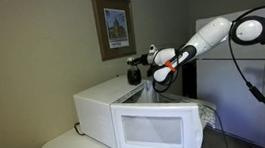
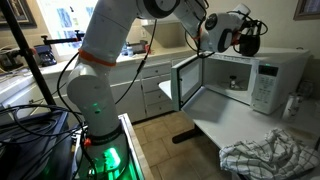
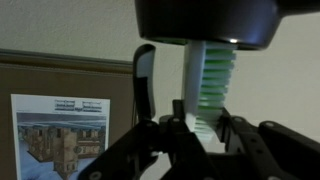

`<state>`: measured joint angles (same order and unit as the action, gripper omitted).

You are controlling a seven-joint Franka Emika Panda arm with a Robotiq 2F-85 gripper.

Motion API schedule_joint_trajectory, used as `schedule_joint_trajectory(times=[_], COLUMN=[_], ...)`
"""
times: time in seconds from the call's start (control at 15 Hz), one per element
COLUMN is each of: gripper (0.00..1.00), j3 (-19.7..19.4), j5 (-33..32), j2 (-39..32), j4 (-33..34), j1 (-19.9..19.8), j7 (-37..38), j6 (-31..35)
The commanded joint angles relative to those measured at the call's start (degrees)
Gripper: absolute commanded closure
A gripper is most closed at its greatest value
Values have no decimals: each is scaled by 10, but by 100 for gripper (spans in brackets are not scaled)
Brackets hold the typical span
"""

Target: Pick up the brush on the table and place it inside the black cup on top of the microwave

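My gripper (image 3: pixel 205 128) is shut on the brush (image 3: pixel 212 75), which has a white back and green bristles and stands out between the fingers. Its far end meets a dark round shape, the black cup (image 3: pixel 205 20). In an exterior view the gripper (image 1: pixel 144 67) hangs right beside the small black cup (image 1: pixel 134 75) on top of the white microwave (image 1: pixel 127 110). In an exterior view the gripper (image 2: pixel 243 38) is above the microwave (image 2: pixel 262 80); the cup is visible there. The pale table (image 2: pixel 225 128) carries the microwave.
The microwave door (image 2: pixel 186 85) stands open toward the room. A crumpled checked cloth (image 2: pixel 270 155) lies on the table's front corner. A framed picture (image 1: pixel 115 26) hangs on the wall behind the microwave. Cables hang from the arm (image 1: pixel 247 66).
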<state>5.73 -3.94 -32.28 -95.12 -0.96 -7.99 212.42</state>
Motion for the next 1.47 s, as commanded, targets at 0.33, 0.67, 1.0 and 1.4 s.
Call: schedule_joint_trajectory(times=[0.33,0.67,1.0,1.4], gripper=[42,6,0,0], j3=[-1,-8,-15,-39], j5=[-36,-33,-30,-22], j2=[-18,-21,-4,33], j4=[15,17,5,-12], j1=[3,4,12,33], j7=[31,37,29,15], j6=[6,6,-17,-84])
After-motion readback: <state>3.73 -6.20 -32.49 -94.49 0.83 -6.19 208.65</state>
